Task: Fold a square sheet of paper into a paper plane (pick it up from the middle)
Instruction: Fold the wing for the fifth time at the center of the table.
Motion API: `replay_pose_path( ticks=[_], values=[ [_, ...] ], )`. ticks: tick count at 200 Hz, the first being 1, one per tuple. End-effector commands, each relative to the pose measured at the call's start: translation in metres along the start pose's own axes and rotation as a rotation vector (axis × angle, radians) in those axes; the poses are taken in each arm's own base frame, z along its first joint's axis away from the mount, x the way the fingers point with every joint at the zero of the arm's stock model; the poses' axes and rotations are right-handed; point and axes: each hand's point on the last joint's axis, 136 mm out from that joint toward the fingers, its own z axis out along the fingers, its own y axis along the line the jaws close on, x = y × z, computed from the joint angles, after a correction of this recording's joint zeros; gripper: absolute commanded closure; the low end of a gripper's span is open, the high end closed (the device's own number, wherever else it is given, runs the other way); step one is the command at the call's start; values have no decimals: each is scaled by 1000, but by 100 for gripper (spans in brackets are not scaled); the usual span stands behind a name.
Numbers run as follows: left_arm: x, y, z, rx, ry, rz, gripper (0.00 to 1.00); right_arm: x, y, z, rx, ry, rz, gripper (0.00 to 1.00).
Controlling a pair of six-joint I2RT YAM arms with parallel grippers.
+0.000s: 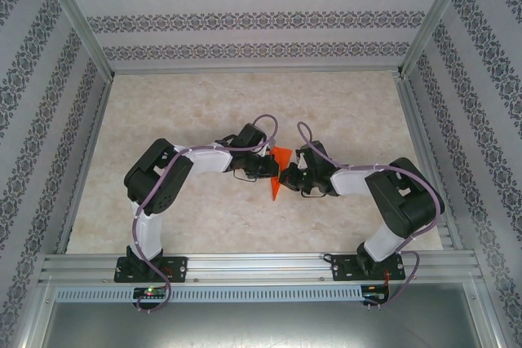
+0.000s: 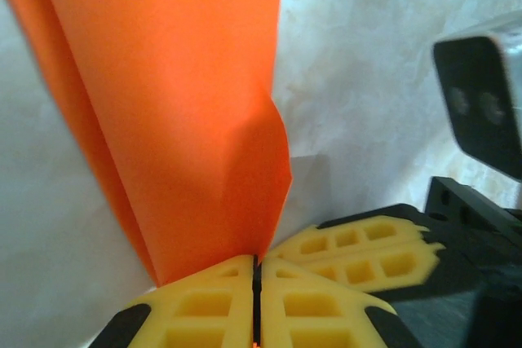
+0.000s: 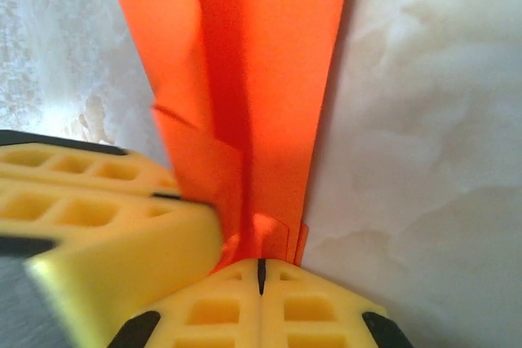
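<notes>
The orange-red sheet of paper (image 1: 279, 177) is folded into a narrow dart with its point toward the near edge, and hangs just above the table's middle. My left gripper (image 1: 272, 170) reaches it from the left and my right gripper (image 1: 287, 175) from the right, their tips almost touching. In the left wrist view the left gripper (image 2: 255, 262) is slightly open at the lower edge of the folded paper (image 2: 179, 103), with the right gripper's yellow fingers (image 2: 367, 254) beside it. The right gripper (image 3: 261, 265) is shut on the paper's layered end (image 3: 261, 63), the left gripper's fingers (image 3: 98, 209) pressing in alongside.
The marbled beige tabletop (image 1: 245, 103) is fenced by metal rails and patterned walls (image 1: 245, 18) on three sides. Both arm bases are bolted to the near rail (image 1: 253, 266). Cables loop over both wrists.
</notes>
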Motion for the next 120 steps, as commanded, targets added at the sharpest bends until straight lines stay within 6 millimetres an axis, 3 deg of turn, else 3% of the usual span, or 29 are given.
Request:
replay_pose_path(
  ticks=[1, 83, 120],
  values=[
    [2, 0, 8, -8, -2, 16, 90, 2, 1, -4, 0, -17, -17, 100],
    [-1, 2, 10, 7, -5, 4, 90, -6, 12, -13, -28, -58, -43, 100],
    [-3, 1, 9, 10, -6, 3, 90, -9, -2, -25, 23, -82, -21, 100]
  ],
)
